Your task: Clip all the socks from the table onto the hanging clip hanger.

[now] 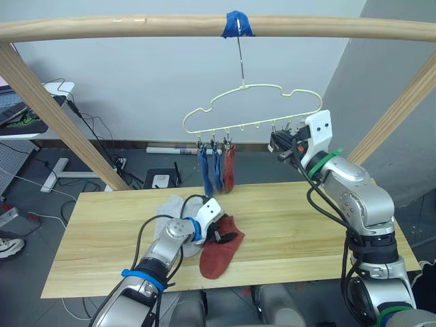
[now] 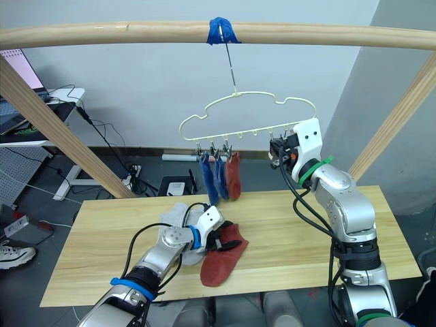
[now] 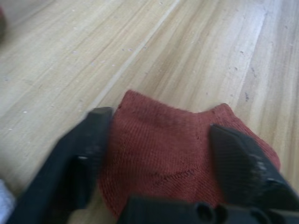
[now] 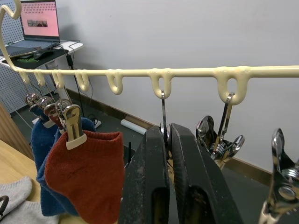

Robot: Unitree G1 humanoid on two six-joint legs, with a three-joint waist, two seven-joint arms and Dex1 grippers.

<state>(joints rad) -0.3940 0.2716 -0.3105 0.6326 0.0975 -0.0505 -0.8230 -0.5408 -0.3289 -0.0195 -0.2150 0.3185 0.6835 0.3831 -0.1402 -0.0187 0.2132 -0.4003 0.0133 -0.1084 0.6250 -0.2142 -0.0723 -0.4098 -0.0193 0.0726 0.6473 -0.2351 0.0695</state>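
A rust red sock (image 1: 219, 255) lies flat on the table (image 1: 306, 211) near its front edge. My left gripper (image 3: 159, 123) is low over one end of it, open, with a finger on each side of the fabric. A small heap of light grey socks (image 1: 170, 206) lies just to its left, partly hidden by my left arm. The clip hanger (image 4: 187, 71) hangs by its hook from the beam. Two blue socks (image 1: 208, 170) and one rust red sock (image 4: 88, 172) are clipped at its left end. My right gripper (image 4: 169, 128) is raised to the hanger's right half, shut on a metal clip.
A thick round wooden beam (image 1: 136, 26) spans the top, with blue tape (image 1: 237, 24) holding the hook. Slanted wooden posts (image 1: 41, 102) stand at both sides. Bare clips (image 4: 219, 140) hang right of my right gripper. The table's right half is bare wood.
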